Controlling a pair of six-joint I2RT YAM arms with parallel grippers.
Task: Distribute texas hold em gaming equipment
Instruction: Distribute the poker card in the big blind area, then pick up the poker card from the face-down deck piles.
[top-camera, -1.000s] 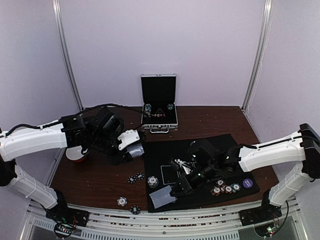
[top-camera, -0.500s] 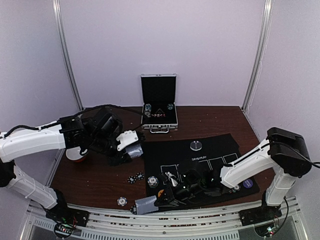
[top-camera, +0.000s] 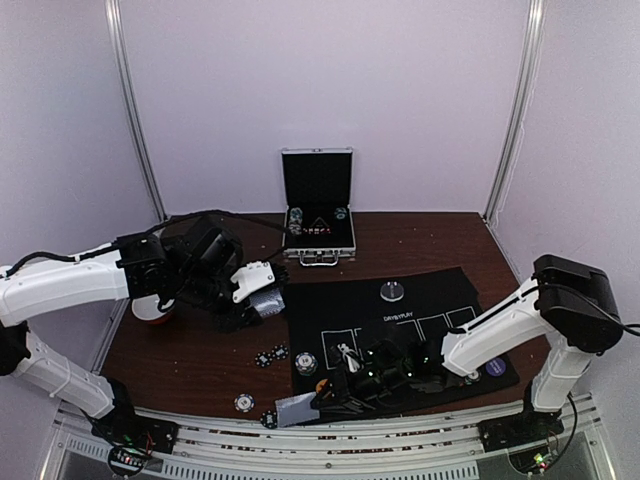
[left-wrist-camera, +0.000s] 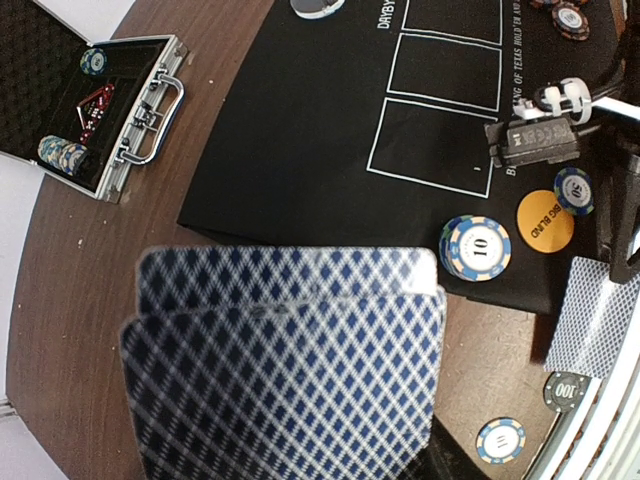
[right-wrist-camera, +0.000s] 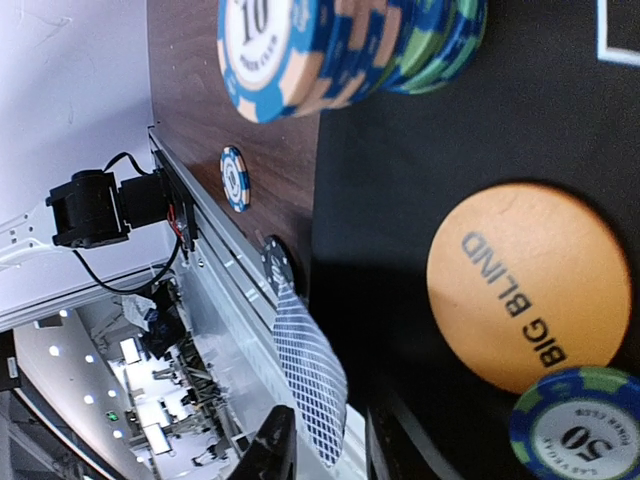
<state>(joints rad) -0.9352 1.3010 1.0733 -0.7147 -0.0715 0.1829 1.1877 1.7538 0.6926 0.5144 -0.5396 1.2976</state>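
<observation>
I am clenching my left tool (top-camera: 256, 296) on a light, slick fan of playing cards (left-wrist-camera: 290, 350) over the counter's (top-camera: 190, 355) left side. My right tool (right-wrist-camera: 325, 450) is standing parted around a single card (right-wrist-camera: 308, 385) at the near edge. It is looking thin and bendy, so I am judging its edge the best place to pinch

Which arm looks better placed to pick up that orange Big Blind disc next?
Right, probably: the right gripper sits low beside the orange disc at the near edge of the mat, while the left gripper is off the mat holding a stack of cards.
</observation>
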